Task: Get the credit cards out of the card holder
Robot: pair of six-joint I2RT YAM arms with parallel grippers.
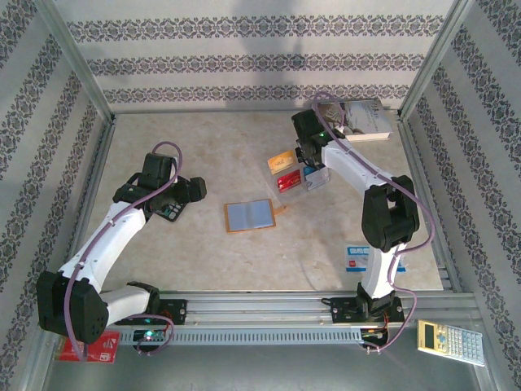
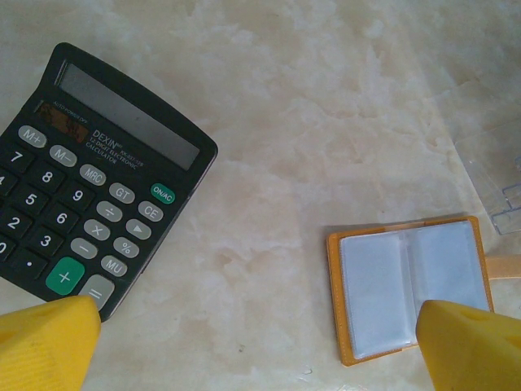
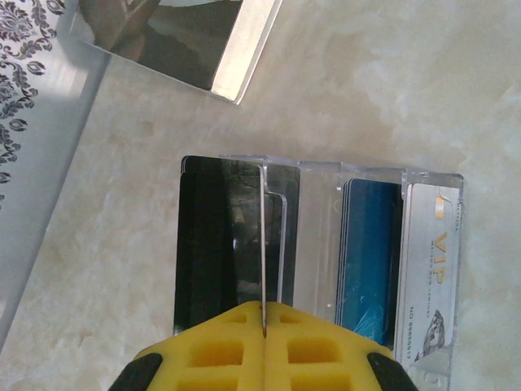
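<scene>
Right claw (image 3: 264,326): clamped on a thin card (image 3: 264,244) held edge-on, clear tray (image 3: 326,175) just beyond | left claw (image 2: 260,338): spread wide, card holder (image 2: 407,285) lying open on the tabletop (image 2: 285,122) beside one fingertip | risk: the card may catch the tray's edge, then slip or tip the tray.

The frame's left edge crops your calculator (image 2: 98,179), and a yellow left fingertip (image 2: 472,342) covers one corner of the holder (image 2: 407,285). Your right pincer (image 3: 264,326) hides the cards' (image 3: 370,252) near ends. From above, card print is too small to read.
</scene>
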